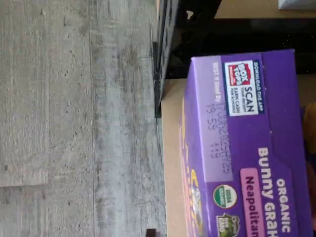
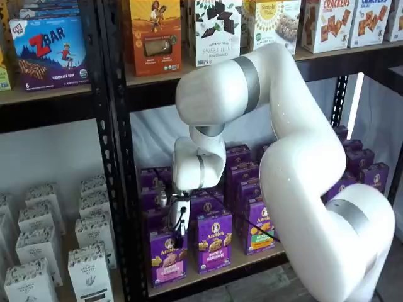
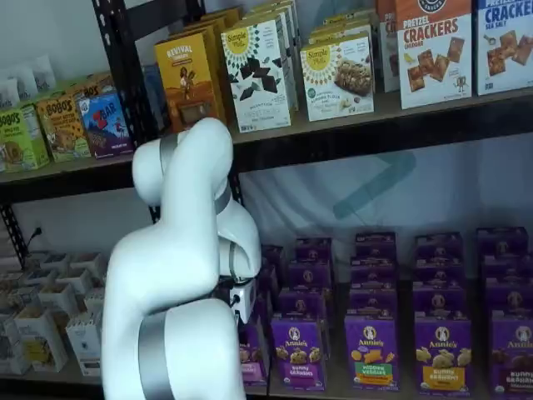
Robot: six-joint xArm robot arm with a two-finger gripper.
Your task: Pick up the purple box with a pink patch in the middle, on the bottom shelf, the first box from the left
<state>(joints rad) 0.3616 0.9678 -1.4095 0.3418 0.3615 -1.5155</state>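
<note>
Wrist view, turned on its side, has the purple box (image 1: 247,148) closest to the lens: its top panel fills much of the frame, with a Box Tops scan label, a stamped date code, a pink strip reading "Neapolitan", a round USDA organic seal and white lettering "Organic Bunny Grahams". The box stands on the tan board of the bottom shelf (image 1: 173,163), close to the board's front edge and next to a black upright (image 1: 165,39); past the edge lies grey wood-grain floor (image 1: 74,123). Only a dark fingertip shows at the bottom edge of this view. In a shelf view the gripper (image 2: 178,229) hangs from the white arm (image 2: 296,145) with its black fingers right above the same box (image 2: 167,259), at the left end of the front row; they are seen side-on, so I cannot tell how far apart they stand or whether they touch the carton. Just right of it stand a carton with a purple-white label (image 2: 215,242) and one with a green patch (image 2: 259,226), with more purple cartons in rows behind. In the other shelf view the arm (image 3: 179,275) covers part of the box (image 3: 252,354) but the fingers show. Farther up, the upper shelf carries cracker boxes (image 3: 433,50) and a Z Bar box (image 2: 49,51)
</note>
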